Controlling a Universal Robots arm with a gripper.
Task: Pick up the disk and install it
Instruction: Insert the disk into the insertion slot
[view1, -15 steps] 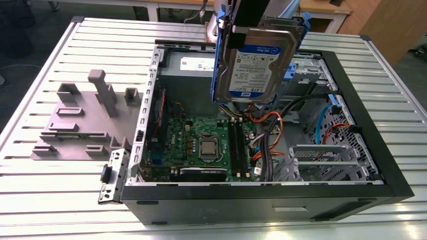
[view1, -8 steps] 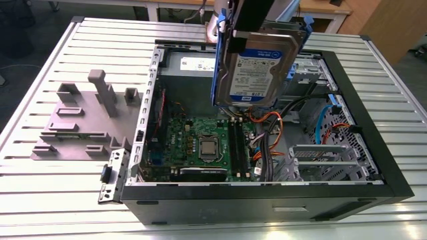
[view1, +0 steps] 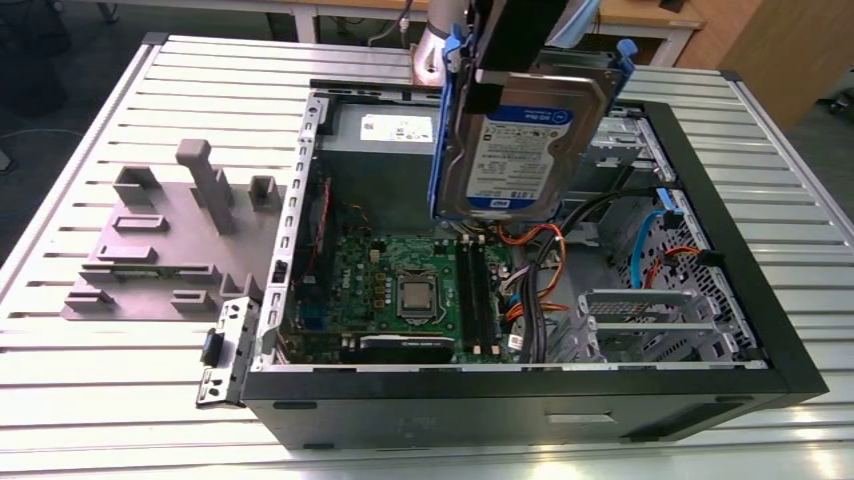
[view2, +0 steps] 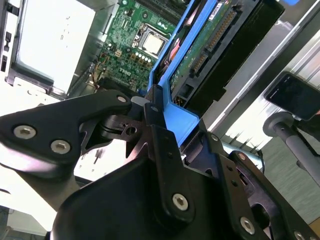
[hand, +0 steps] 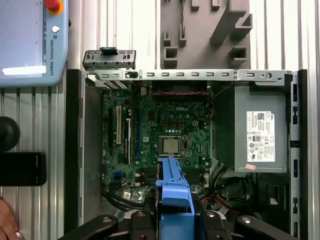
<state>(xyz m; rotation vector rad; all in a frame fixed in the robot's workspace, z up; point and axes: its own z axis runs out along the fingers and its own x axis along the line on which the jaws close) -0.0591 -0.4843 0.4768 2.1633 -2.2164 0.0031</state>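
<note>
Exterior view: a ribbed silver metal surface (view1: 54, 370) carries an open black PC case (view1: 534, 405) lying on its side. A grey moulded fixture (view1: 154, 250) of posts & slots sits just beside it on the exterior view's left. Inside the case are a flat, densely studded green mobo (view1: 387, 270), a grey sheet-metal PSU (hand: 252, 130) w/ a white label, and a perforated silver drive cage (view1: 641, 320) toward the exterior view's right, w/ loose orange & black cables (view1: 541, 235) between. The disk (view1: 527, 150) hangs in the air above the case interior, stood nearly on edge, label side to the camera. It has a flat silver rectangular body, a smooth white-and-blue label & a blue plastic carrier frame (hand: 174, 192) round its edges. In the second wrist view the black jointed hand (view2: 157, 117) is closed on the frame's end, gripping the disk; the bare circuit-board underside & connector row show there. A small square CPU (hand: 170, 145), shiny metal, sits mid-mobo. Judgement: pick-up looks done; the step in hand is carrying the disk to its bay, install not yet done. Seating it would prob. call for turning the disk to match the bay, staying clear of the cables, & a straight, gentle push, as the plastic frame likely flexes while the metal body is rigid.
</note>
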